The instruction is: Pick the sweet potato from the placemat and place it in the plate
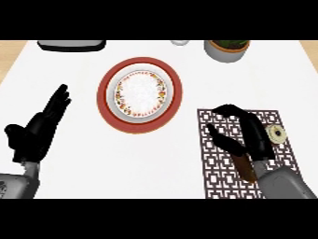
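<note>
The brown sweet potato (242,169) lies on the dark patterned placemat (216,177) at the right, its upper end hidden under my right hand (252,135). That hand hovers over the mat with its fingers bent forward and its thumb spread to the left, closed on nothing. The white plate (142,91), with a flowered ring and a wide red rim, sits left of the mat at the counter's middle. My left hand (41,126) rests open at the far left, fingers up.
A small pale ring-shaped thing (278,134) lies on the mat just right of my right hand. At the back stand a grey pot with a plant (226,50), a small white object (180,42) and a dark appliance (72,45).
</note>
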You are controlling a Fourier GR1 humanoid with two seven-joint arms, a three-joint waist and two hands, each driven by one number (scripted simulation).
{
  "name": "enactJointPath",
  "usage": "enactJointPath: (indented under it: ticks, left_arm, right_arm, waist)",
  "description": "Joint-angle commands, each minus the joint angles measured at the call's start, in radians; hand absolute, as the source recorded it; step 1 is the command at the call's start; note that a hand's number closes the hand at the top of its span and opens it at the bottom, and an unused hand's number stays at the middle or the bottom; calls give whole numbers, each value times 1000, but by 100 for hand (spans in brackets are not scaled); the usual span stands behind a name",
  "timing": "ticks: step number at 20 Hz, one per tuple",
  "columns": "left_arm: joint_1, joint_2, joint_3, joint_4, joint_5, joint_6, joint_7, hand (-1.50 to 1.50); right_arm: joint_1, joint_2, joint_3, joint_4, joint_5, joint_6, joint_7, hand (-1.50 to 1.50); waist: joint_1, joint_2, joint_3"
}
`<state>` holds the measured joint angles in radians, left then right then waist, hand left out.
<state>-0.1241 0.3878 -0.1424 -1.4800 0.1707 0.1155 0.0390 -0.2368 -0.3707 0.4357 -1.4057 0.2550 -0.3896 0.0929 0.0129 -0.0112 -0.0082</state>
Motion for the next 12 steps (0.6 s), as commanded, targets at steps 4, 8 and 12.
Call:
enactJointPath:
  ticks: [4, 8, 12]
  left_arm:
    - [68, -55, -2, 64, -9, 11, -94, 0]
    - [114, -21, 51, 88, 13, -35, -151, 0]
    - [103, -30, 78, 107, 29, -70, -166, 0]
  right_arm:
    - [138, 196, 125, 76, 310, -444, -244, -150]
    - [283, 182, 176, 48, 485, -578, -219, -150]
    - [359, 196, 144, -33, 669, -613, -107, -150]
  waist:
    - [-14, 12, 8]
    - [-20, 8, 7]
    - [-20, 9, 7]
